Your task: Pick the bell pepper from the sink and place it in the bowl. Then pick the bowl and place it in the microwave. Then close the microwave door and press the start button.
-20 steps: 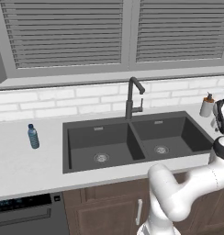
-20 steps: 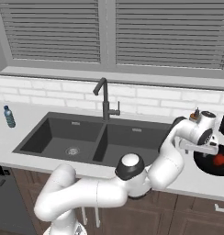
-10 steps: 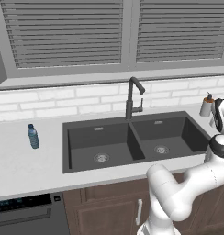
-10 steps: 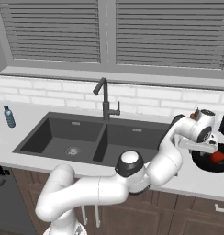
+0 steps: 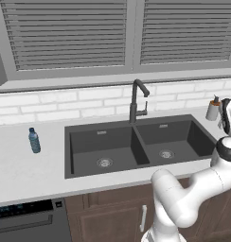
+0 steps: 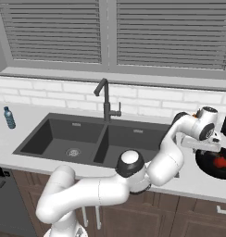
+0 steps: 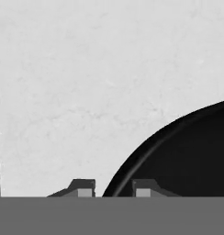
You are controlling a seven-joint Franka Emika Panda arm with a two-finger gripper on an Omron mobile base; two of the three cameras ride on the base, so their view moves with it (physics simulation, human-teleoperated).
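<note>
Jaws: the gripper (image 7: pixel 113 189) shows as two small dark tips low in the hand view, one on each side of the rim of the bowl (image 7: pixel 187 156); the gap between them is narrow, and whether they pinch the rim or merely straddle it cannot be told.
Hand: in the right base view the white hand (image 6: pixel 205 134) hangs over the left edge of the bowl (image 6: pixel 216 167), at the far right of the desk (image 6: pixel 189 183).
Bowl: round, black and shallow, standing on the pale desk to the right of the sink (image 6: pixel 94 139); in the hand view its curved rim sweeps from the bottom centre up to the right edge.
Bell pepper: the bright red bell pepper (image 6: pixel 220 161) lies inside the bowl, just right of the hand.
Sink: dark grey double basin, each basin with a round steel drain; nothing lies in either basin in the left base view (image 5: pixel 136 144).
Faucet: the tall dark faucet (image 5: pixel 136 100) stands behind the divider between the basins.
Water bottle: a small blue water bottle (image 5: pixel 34 140) stands upright on the desk, well to the left of the sink.
Soap dispenser: a pale soap dispenser (image 5: pixel 212 109) stands by the back wall to the right of the sink, just beside the arm.
Backdrop: white brick tiles and a window with closed grey blinds (image 5: pixel 70 35).
</note>
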